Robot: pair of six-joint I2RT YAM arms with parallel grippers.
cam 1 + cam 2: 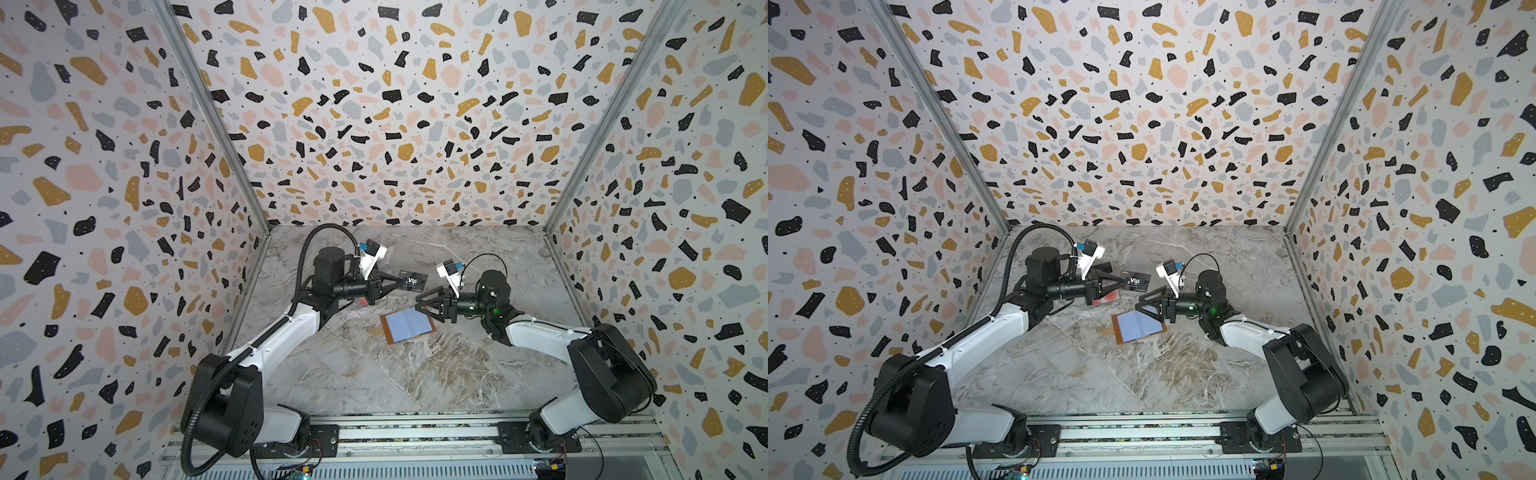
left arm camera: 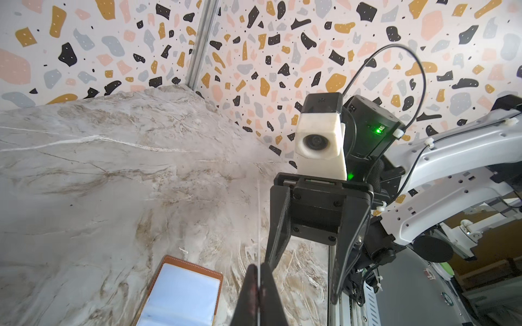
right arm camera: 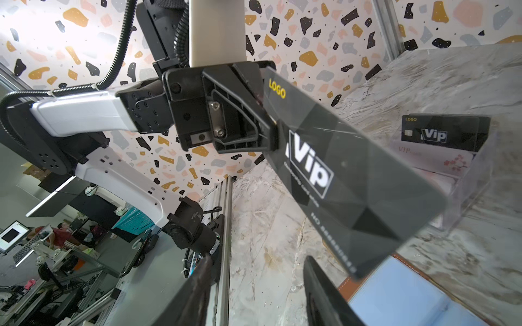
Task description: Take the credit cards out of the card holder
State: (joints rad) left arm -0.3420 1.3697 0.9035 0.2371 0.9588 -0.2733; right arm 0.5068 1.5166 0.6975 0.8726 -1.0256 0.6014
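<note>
A dark grey credit card (image 1: 415,281) (image 1: 1137,281) with white "Vip" lettering hangs above the table, pinched at one end by my left gripper (image 1: 404,283) (image 1: 1125,283), which is shut on it. The right wrist view shows the card's face (image 3: 353,175); the left wrist view shows it edge-on between the shut jaws of the left gripper (image 2: 258,268). The card holder (image 1: 409,326) (image 1: 1140,326) (image 2: 183,290) lies open on the marble, tan leather around bluish sleeves. My right gripper (image 1: 417,303) (image 1: 1137,304) (image 3: 257,282) hovers open over the holder's far right corner, holding nothing.
A clear plastic case (image 3: 463,180) stands on the table beyond the held card, with another dark Vip card (image 3: 443,135) and a white card (image 3: 432,159) in it. Red-and-white cards (image 1: 1106,298) show under the left gripper. Patterned walls close three sides.
</note>
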